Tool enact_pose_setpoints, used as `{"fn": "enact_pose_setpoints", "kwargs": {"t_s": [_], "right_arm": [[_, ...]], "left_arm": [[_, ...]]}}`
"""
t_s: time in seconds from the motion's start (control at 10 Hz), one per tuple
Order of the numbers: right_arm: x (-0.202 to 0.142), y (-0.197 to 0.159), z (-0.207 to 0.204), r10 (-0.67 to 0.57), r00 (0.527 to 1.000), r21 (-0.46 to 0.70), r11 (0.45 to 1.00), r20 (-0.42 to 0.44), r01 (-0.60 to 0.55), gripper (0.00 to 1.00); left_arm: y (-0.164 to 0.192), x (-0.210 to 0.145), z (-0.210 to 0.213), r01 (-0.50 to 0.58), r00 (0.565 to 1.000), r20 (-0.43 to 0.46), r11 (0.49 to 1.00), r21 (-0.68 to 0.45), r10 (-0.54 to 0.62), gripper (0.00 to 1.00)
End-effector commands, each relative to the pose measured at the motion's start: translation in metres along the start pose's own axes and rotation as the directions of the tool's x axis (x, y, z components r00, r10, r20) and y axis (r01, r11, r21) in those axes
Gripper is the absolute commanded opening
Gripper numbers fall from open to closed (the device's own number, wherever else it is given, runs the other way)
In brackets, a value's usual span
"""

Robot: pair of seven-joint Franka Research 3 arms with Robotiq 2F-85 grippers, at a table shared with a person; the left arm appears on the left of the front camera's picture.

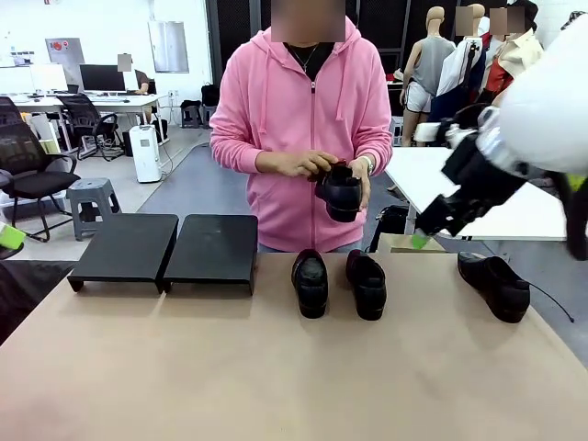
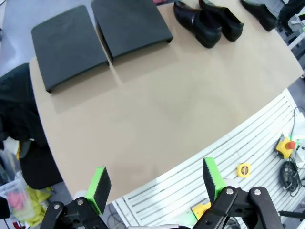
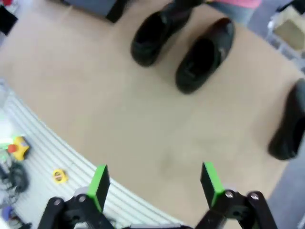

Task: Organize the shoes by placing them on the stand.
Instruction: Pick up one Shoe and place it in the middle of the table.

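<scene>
My right pincer point(image 3: 153, 180) hangs wide open and empty above the table point(image 3: 143, 124). Two shoes point(image 3: 202, 57) lie side by side at its twelve o'clock, and a third shoe point(image 3: 289, 126) sits apart at three. My left pincer point(image 2: 155, 181) is spread open too, holding nothing; the stand point(image 2: 69, 45) lies at its eleven o'clock, the same two shoes at one. At the far side, a person's hands point(image 1: 303, 163) hold the fourth shoe point(image 1: 340, 193).

Bright even light, soft shadows beside the stand point(image 2: 66, 45); right wrist view blurred, edges bowed.
</scene>
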State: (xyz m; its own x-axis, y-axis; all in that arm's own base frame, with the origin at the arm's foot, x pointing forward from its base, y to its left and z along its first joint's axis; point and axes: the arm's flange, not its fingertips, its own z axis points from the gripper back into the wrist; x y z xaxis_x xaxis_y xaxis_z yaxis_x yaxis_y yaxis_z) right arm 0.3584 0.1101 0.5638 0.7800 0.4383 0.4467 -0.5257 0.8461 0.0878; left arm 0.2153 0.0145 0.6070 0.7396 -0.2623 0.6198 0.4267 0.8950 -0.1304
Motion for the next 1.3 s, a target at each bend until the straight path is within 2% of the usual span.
{"fn": "enact_pose_setpoints", "kwargs": {"t_s": [0.0, 0.1, 0.3, 0.4, 0.5, 0.6, 0.8, 0.9, 1.1, 1.2], "right_arm": [[-0.055, -0.049, 0.057, -0.063, 0.998, -0.04, 0.997, 0.027, 0.064, 1.0], [-0.097, -0.073, 0.086, -0.119, 0.993, -0.057, 0.991, 0.015, 0.119, 1.0], [-0.165, -0.098, 0.109, -0.254, 0.965, -0.093, 0.961, 0.068, 0.26, 1.0], [-0.182, -0.105, 0.111, -0.299, 0.949, -0.049, 0.951, 0.101, 0.305, 1.0], [-0.182, -0.108, 0.106, -0.314, 0.943, -0.026, 0.947, 0.109, 0.319, 1.0], [-0.167, -0.101, 0.095, -0.264, 0.959, -0.013, 0.964, 0.103, 0.267, 1.0], [-0.111, -0.082, 0.062, -0.188, 0.979, 0.007, 0.982, 0.077, 0.188, 1.0], [-0.074, -0.064, 0.042, -0.117, 0.987, 0.099, 0.989, 0.109, 0.106, 1.0], [-0.021, -0.032, 0.0, -0.137, 0.985, 0.097, 0.987, 0.105, 0.127, 1.0], [-0.01, -0.028, -0.012, -0.185, 0.977, 0.068, 0.982, 0.108, 0.178, 1.0]], "left_arm": [[0.002, 0.001, 0.0, 0.009, 1.0, 0.014, 1.0, -0.01, -0.009, 1.0], [0.002, 0.001, 0.0, 0.009, 1.0, 0.014, 1.0, -0.01, -0.009, 1.0], [0.002, 0.001, 0.0, 0.009, 1.0, 0.014, 1.0, -0.01, -0.009, 1.0], [0.002, 0.001, 0.0, 0.009, 1.0, 0.014, 1.0, -0.01, -0.009, 1.0], [0.002, 0.001, 0.0, 0.009, 1.0, 0.014, 1.0, -0.01, -0.009, 1.0], [0.002, 0.001, 0.0, 0.009, 1.0, 0.014, 1.0, -0.01, -0.009, 1.0], [0.002, 0.001, 0.0, 0.009, 1.0, 0.014, 1.0, -0.01, -0.009, 1.0], [0.002, 0.001, 0.0, 0.009, 1.0, 0.014, 1.0, -0.01, -0.009, 1.0], [0.002, 0.001, 0.0, 0.009, 1.0, 0.014, 1.0, -0.01, -0.009, 1.0], [0.002, 0.001, 0.0, 0.009, 1.0, 0.014, 1.0, -0.01, -0.009, 1.0]]}}
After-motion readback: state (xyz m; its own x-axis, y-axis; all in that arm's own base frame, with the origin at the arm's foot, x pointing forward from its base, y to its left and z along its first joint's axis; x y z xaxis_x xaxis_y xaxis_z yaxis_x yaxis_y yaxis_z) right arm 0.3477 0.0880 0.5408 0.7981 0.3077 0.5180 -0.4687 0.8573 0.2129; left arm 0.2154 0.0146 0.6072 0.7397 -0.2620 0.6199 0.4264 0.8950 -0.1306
